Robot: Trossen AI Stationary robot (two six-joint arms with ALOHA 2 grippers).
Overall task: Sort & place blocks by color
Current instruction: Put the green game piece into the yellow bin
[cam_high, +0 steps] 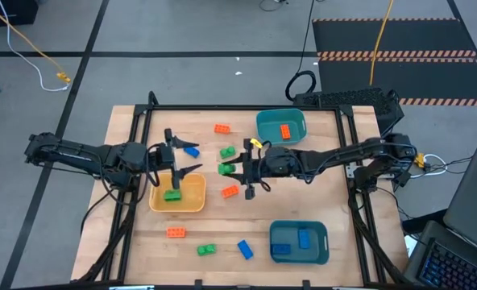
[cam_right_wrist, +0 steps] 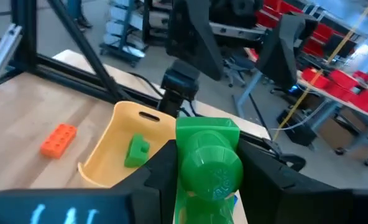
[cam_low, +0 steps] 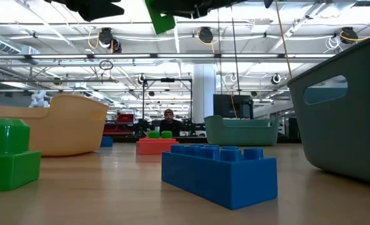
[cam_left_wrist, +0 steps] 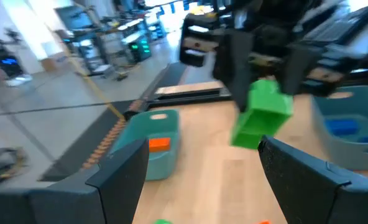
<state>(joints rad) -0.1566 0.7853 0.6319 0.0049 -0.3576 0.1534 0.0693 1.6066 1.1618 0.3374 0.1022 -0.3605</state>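
Green block [cam_right_wrist: 209, 163] clamped in the right pincer [cam_high: 230, 169], held above the desk [cam_high: 335, 213] just beside the yellow tray [cam_high: 192, 201], presumably bound for it, since one green block [cam_high: 172, 195] already lies inside; left pincer [cam_high: 174, 157] spread wide and empty over the tray's far edge, moving in to take over the held block; teal trays count two, one holding an orange block [cam_high: 285, 131], the other two blue; loose on the desk: three orange, two green, two blue.
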